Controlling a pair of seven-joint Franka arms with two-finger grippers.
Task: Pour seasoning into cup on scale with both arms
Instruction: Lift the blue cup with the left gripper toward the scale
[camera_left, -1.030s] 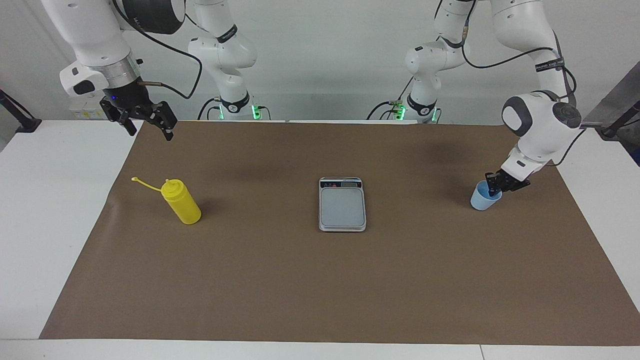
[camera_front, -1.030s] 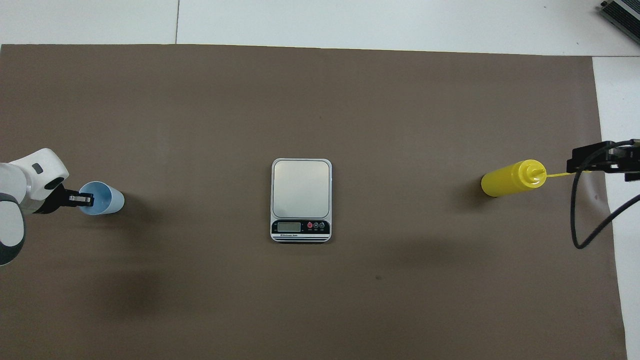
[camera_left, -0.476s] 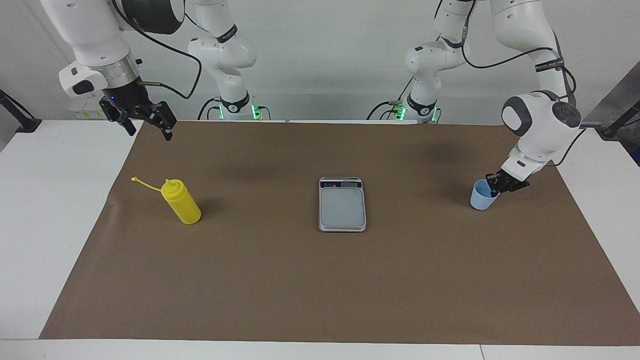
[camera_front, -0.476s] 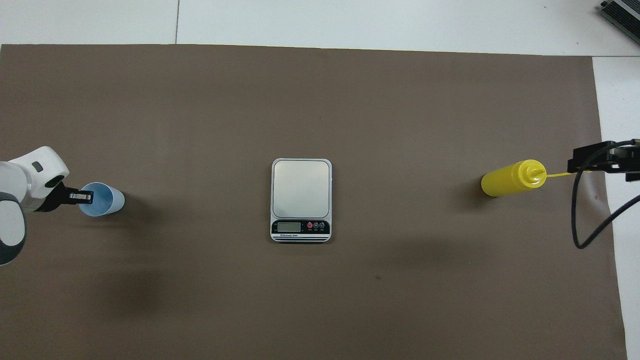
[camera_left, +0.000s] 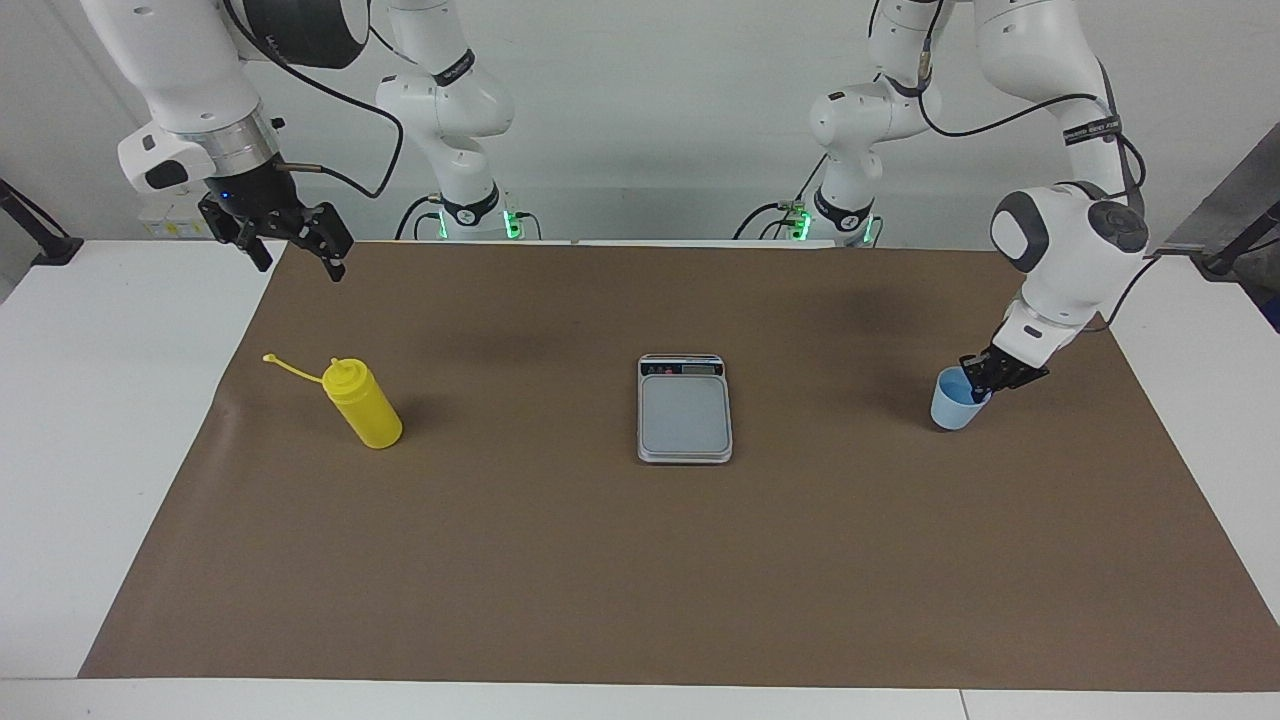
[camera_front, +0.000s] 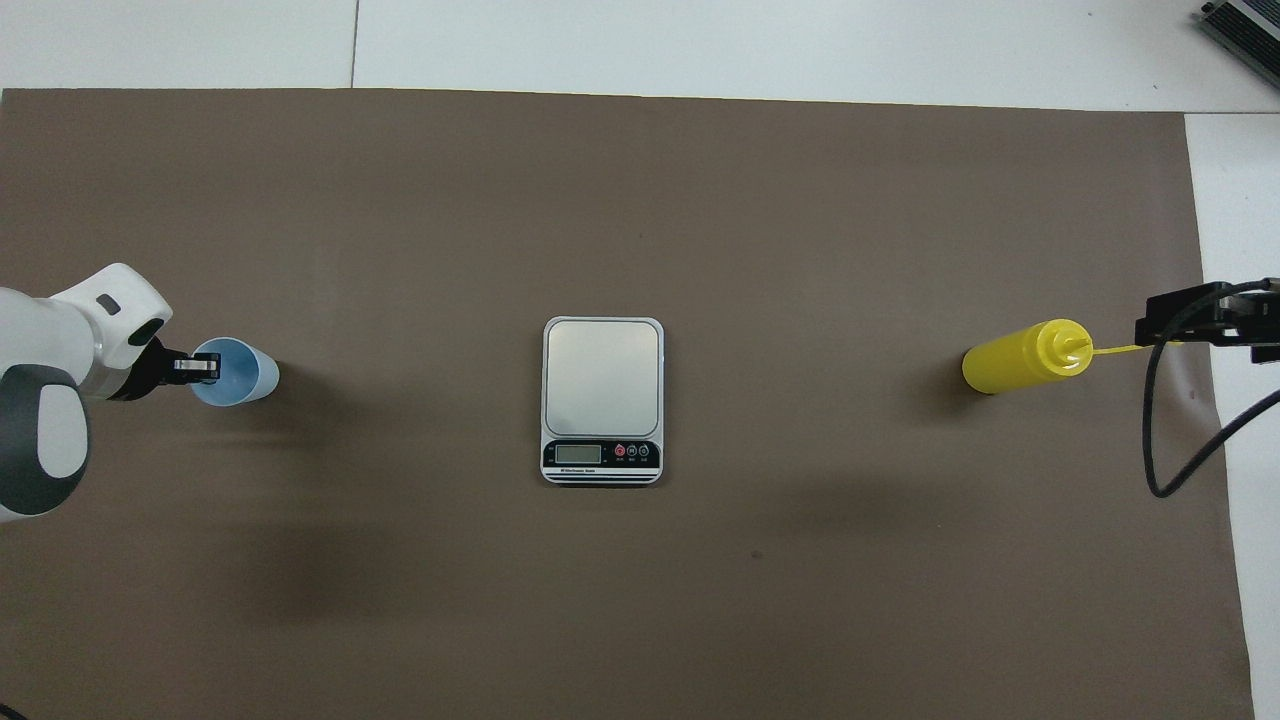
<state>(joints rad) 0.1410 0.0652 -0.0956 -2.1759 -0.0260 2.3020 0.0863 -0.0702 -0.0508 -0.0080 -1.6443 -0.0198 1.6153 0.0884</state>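
White table (camera_left: 90, 420) under a large brown paper mat (camera_left: 660, 560), matte, slightly rippled at the edge toward the right arm's end; pale wall above the arm bases.

Scale (camera_left: 684, 408) at mat centre: flat rectangle, silver-grey, smooth grey plate, dark display strip on the edge nearer the robots (buttons visible in overhead view (camera_front: 602, 400)).

Seasoning (camera_left: 363, 403): bright yellow plastic squeeze bottle, cylindrical, upright on the mat toward the right arm's end, thin cap strap trailing out from the nozzle; well apart from the scale. Also seen overhead (camera_front: 1026, 355).

Cup (camera_left: 954, 399) (camera_front: 236, 372): small light blue plastic, tapered, toward the left arm's end, well apart from the scale.

Left tool (camera_left: 984, 378) clamped on the cup's rim, one finger inside, one outside; cup appears lifted just clear of the mat (shadow offset), slightly tilted.

Right tool (camera_left: 290, 240) fingers spread, holding nothing, hanging high over the mat's edge toward the right arm's end, about midway along it; waiting.
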